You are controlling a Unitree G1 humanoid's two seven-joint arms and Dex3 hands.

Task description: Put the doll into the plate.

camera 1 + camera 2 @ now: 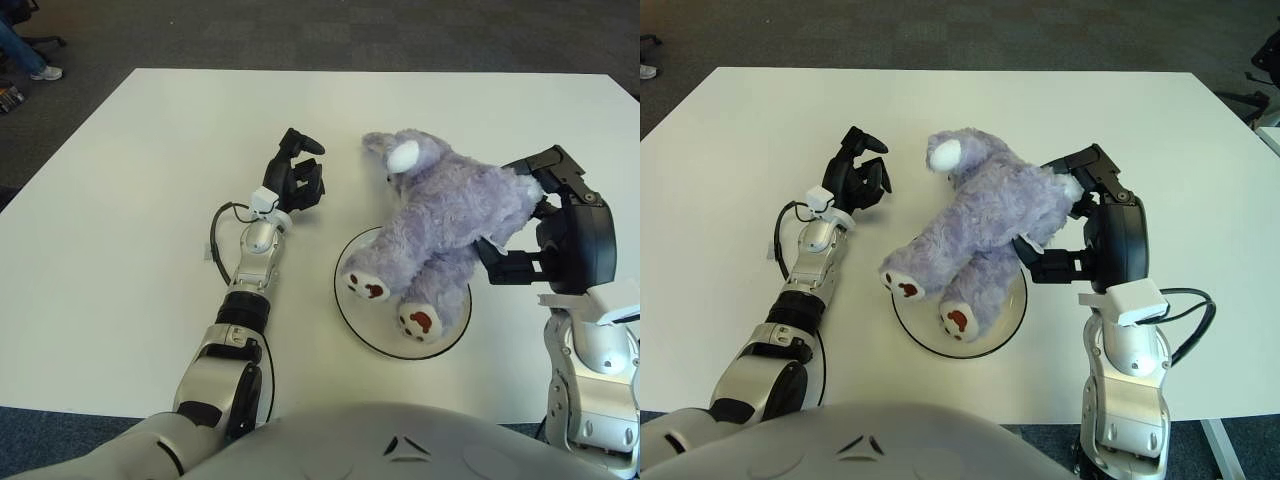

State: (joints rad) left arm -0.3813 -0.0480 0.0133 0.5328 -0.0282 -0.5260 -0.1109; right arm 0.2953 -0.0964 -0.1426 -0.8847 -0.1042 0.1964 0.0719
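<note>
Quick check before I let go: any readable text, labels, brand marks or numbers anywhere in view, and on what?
None readable.
Purple doll, held by the right hand over the plate: no tag or print shows.
Left hand, left of the doll: the white block at its wrist shows no legible mark.
White table: bare of writing.

1. My left hand (pixel 296 178) has black fingers on a silver wrist with a small white block.
2. A thin black cable loops beside my left forearm, which is silver with black joint rings.
3. My right hand (pixel 1095 235) is bulky black, topped by a white tab, on a silver forearm trailing a black cable.
</note>
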